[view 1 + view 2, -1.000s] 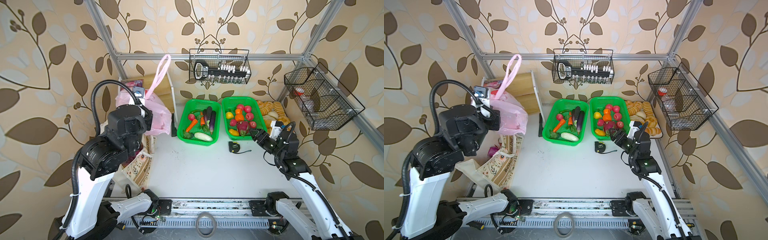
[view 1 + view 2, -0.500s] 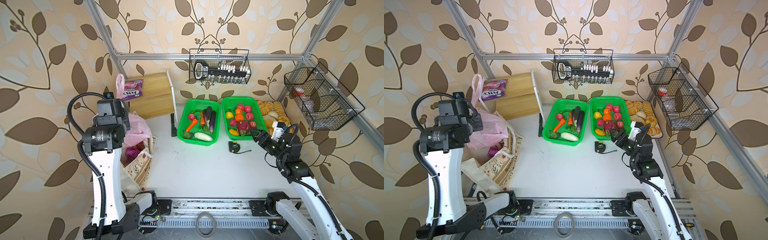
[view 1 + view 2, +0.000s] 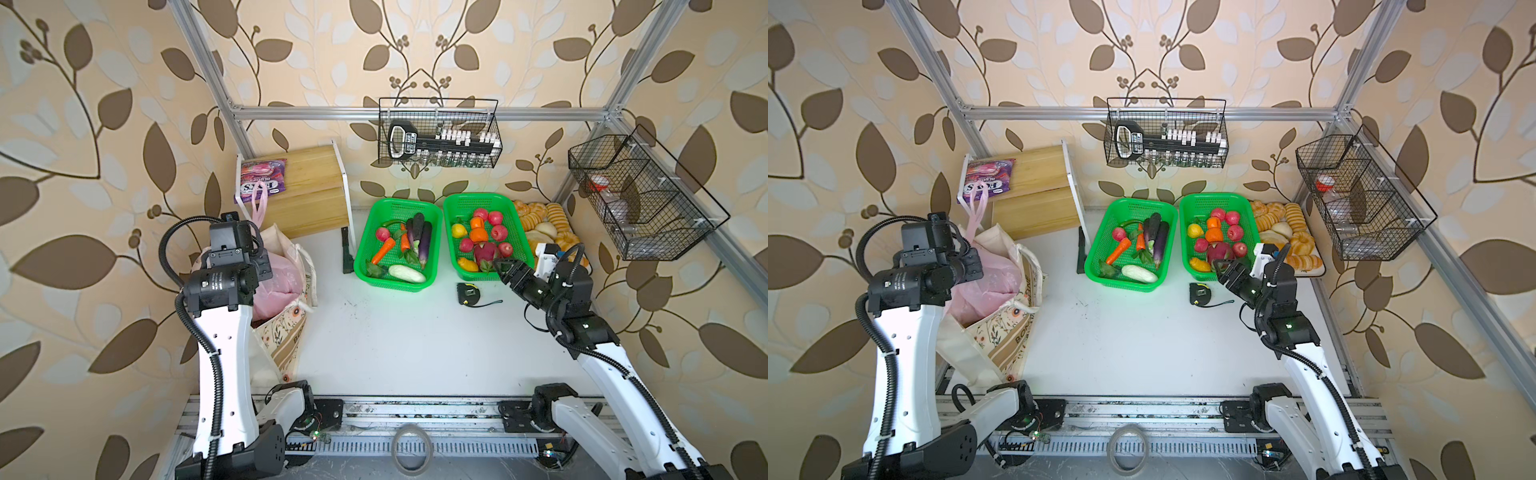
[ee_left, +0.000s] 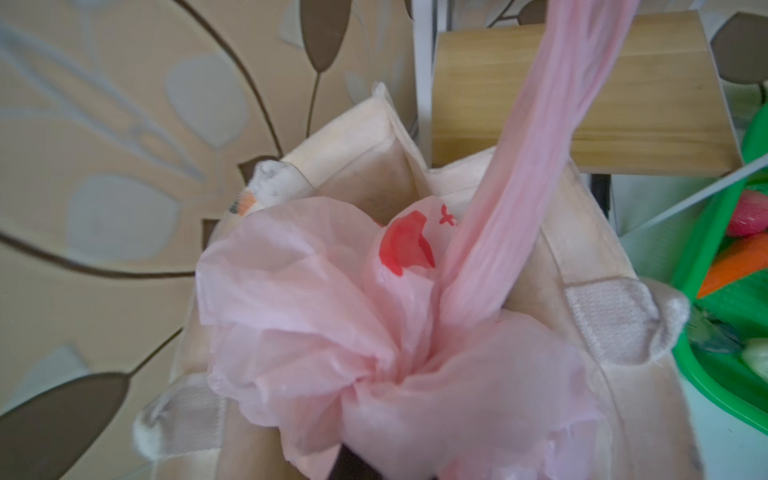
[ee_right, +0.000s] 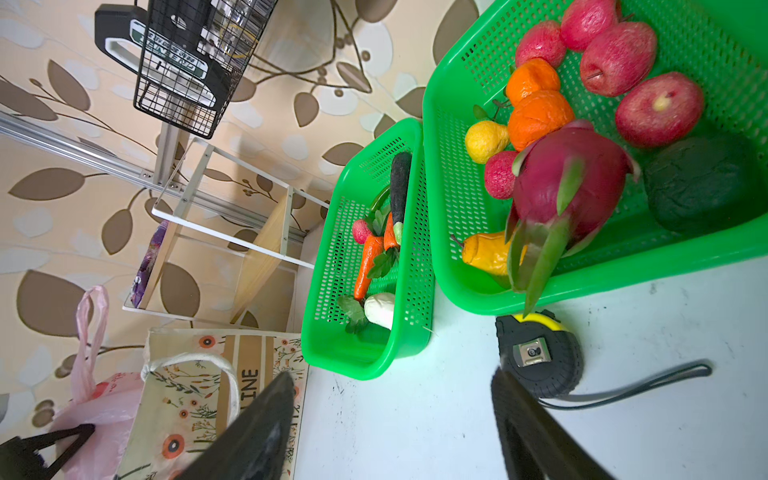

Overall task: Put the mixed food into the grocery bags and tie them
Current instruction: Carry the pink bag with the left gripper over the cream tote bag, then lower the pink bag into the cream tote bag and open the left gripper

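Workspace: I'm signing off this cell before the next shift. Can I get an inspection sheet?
Surface: white table, bare in the middle, lightly scuffed.
Job's things: pink bag sits in the tote, neck gathered, one handle upright; knot not visible.
Clutter: tape measure, two green baskets of produce, bread, purple packet on the shelf.
Tools: left tool shut on the pink bag; right tool open, empty, by the tape measure.
Cables: black hose loops off the left arm.
Surroundings: two wire racks on the frame, leaf wallpaper.
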### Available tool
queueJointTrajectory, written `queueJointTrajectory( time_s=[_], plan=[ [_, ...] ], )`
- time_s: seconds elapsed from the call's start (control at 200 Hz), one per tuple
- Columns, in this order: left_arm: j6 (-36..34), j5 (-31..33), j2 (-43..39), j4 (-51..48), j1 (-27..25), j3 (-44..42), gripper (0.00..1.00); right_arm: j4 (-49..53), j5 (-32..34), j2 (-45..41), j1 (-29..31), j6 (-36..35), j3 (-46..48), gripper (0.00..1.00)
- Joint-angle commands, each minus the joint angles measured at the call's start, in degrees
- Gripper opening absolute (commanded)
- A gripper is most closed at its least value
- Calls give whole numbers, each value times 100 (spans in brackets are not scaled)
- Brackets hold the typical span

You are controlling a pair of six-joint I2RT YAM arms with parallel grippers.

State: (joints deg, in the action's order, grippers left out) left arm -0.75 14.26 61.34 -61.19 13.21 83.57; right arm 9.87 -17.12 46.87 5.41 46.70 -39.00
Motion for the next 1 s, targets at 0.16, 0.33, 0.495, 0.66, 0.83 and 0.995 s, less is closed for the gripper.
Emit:
queueJointTrajectory(
  time_s=[0.16,0.33,0.495,0.66,0.83,0.995],
  plan=[
    [399,-808,115,421,76,-592,0,-62,83,-20,24,-3,-84,75],
    [680,-635,454,475,560,-778,0,-55,56,-19,22,-12,-87,75],
    [1157,336,372,910,1051,-993,0,-4,64,-96,17,-55,-58,75],
    [1170,1028,226,1318,1169,-1180,0,-18,60,-123,3,-125,-32,75],
    [1317,340,395,1415,1166,-1643,10,-166,-39,9,0,-109,-4,75],
    [1535,-102,386,1175,1166,-1334,49,-165,-124,89,-3,-117,-67,75]
  ],
)
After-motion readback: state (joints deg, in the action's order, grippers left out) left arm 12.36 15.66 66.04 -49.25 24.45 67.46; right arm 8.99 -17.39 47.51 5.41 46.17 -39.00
